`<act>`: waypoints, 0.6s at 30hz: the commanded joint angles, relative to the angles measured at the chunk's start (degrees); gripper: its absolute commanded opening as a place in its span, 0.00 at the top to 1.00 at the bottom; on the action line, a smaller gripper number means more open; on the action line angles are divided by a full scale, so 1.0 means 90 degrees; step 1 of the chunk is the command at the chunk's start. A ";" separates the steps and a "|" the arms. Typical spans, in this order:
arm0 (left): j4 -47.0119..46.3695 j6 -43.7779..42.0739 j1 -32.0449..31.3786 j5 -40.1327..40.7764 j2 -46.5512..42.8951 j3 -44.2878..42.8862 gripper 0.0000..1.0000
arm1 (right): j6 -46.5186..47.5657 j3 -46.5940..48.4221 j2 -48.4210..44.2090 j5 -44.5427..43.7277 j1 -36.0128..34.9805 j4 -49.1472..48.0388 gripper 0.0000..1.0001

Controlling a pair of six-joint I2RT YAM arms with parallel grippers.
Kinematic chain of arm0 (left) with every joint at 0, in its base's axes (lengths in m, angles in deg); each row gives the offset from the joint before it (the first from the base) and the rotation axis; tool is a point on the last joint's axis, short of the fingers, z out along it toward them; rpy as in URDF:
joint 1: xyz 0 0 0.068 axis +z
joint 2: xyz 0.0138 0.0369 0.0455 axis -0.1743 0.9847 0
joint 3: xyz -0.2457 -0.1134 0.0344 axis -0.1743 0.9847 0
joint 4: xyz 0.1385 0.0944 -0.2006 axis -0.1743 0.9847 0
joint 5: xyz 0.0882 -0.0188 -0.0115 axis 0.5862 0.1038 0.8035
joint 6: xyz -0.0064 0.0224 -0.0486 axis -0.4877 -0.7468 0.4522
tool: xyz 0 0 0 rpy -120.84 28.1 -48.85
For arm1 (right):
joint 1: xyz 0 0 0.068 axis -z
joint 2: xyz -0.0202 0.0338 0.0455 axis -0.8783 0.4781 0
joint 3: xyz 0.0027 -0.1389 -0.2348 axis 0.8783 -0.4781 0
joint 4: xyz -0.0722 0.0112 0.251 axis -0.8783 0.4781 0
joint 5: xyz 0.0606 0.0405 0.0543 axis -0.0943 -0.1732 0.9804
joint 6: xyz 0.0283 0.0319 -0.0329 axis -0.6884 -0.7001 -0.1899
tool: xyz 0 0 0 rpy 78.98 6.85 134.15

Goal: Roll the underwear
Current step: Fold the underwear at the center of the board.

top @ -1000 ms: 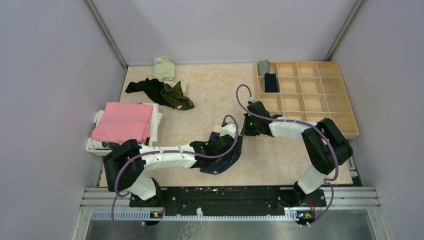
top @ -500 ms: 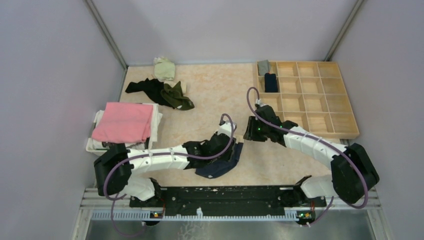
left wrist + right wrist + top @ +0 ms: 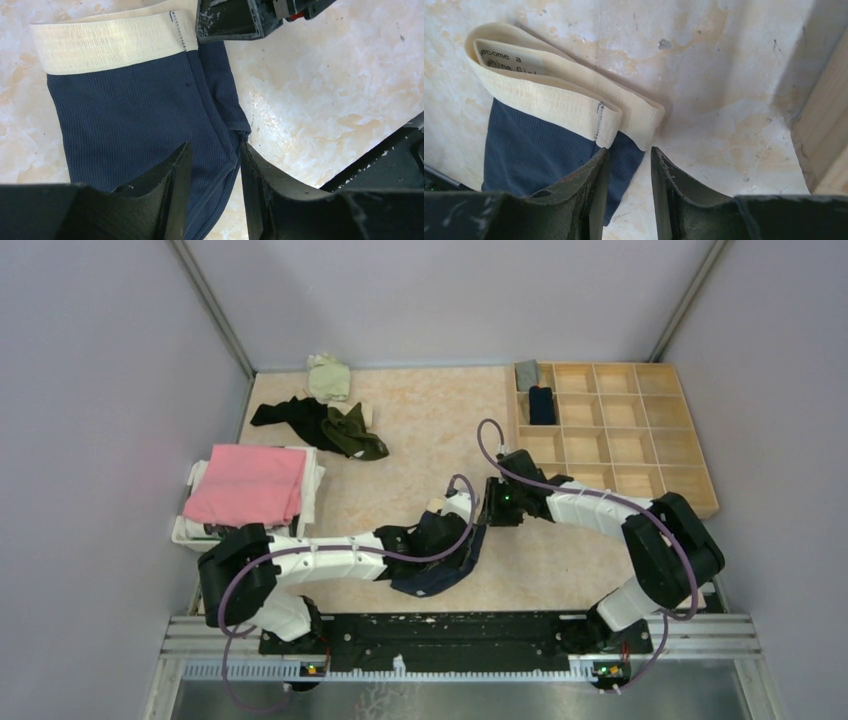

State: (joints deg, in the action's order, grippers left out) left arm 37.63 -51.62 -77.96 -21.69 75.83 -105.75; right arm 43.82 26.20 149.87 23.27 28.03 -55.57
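Navy underwear with a beige waistband (image 3: 125, 115) lies folded flat on the table near the front middle (image 3: 437, 577). My left gripper (image 3: 216, 147) stands open, its fingers straddling the hem at the fabric's right edge (image 3: 450, 540). My right gripper (image 3: 629, 150) is open just over the folded waistband's corner (image 3: 549, 100), one finger above the navy cloth, the other above bare table. In the top view the right gripper (image 3: 488, 507) sits at the waistband end, close beside the left one. Neither pair of jaws pinches the cloth.
A wooden compartment tray (image 3: 625, 445) stands at the back right, with a grey roll (image 3: 527, 373) and a navy roll (image 3: 541, 405) in its left cells; its wall (image 3: 824, 145) is near the right gripper. Dark and olive garments (image 3: 330, 427) lie back left. A pink cloth (image 3: 250, 483) tops a white basket.
My right gripper has gone from shut to open and let the waistband go; its arm swung out and back toward the waistband. The left arm shifted slightly over the underwear.
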 commanded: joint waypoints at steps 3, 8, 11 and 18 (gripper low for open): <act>-0.0178 -0.0002 -0.0041 0.0010 0.0044 -0.0039 0.53 | 0.0023 0.0466 0.0116 0.0289 0.0077 -0.0454 0.65; -0.0171 0.0008 -0.0041 0.0029 0.0100 -0.0061 0.53 | 0.0060 0.0522 0.0044 0.0220 0.0082 -0.0400 0.66; -0.0165 0.0003 -0.0041 0.0026 0.0127 -0.0082 0.53 | 0.0080 0.0576 0.0144 0.0237 0.0080 -0.0403 0.66; -0.0140 0.0013 -0.0041 0.0052 0.0127 -0.0091 0.53 | 0.0103 0.0701 0.0569 0.0296 0.0090 -0.0501 0.68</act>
State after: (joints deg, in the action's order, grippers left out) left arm 37.63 -51.60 -78.03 -21.65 76.79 -105.75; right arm 43.90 29.83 153.04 25.41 28.36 -57.89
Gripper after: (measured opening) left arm 0.469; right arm 0.330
